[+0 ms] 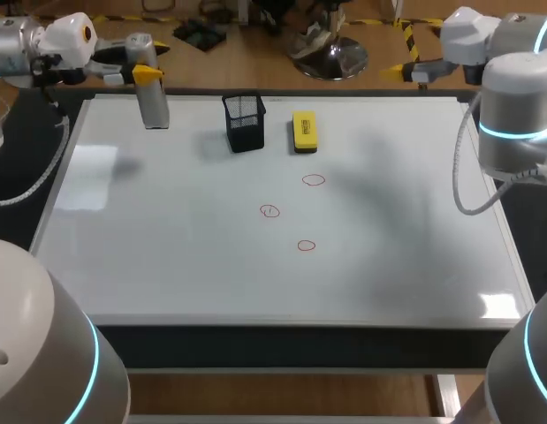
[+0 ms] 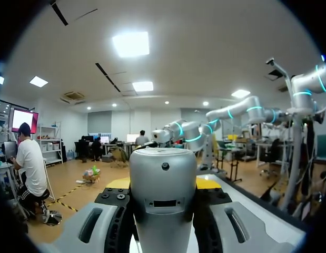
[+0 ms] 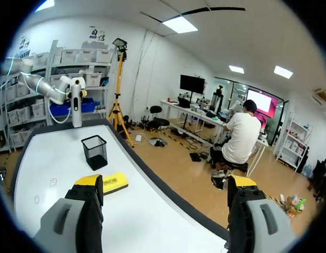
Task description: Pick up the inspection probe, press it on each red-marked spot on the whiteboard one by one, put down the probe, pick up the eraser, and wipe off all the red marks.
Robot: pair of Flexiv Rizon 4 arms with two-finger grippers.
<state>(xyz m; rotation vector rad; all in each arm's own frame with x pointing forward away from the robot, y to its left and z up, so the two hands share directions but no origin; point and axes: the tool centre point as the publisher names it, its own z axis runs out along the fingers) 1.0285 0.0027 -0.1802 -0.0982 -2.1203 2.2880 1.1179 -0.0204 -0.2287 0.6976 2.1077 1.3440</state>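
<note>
- The whiteboard [image 1: 167, 265] fills pretty much the whole table, with a thin frame edge all round. Its near half and left side are bare, so there's lots of open surface.
- The only things on it sit along the far edge: a black mesh cup [image 1: 245, 122] with the yellow eraser [image 1: 304, 131] just beside it, not touching.
- Three red marks [image 1: 269, 211] (small hand-drawn circles) are mid-board, spaced apart and well clear of the cup and eraser.
- The inspection probe [image 1: 153, 104] is at the far left corner of the board. It's a plain silver-grey cylinder, and the wrist view shows a small dark dot and a slot on its side.
- It stands upright, long axis vertical, lower end pointing down at the board. I can't tell if it actually touches.
- The left gripper [image 1: 148, 74] is clamped on the probe from both sides, its fingers only as far apart as the cylinder is wide.
- The right gripper [image 3: 165, 182] hangs just past the far edge near the right corner, fingers spread wide with nothing in them.
</note>
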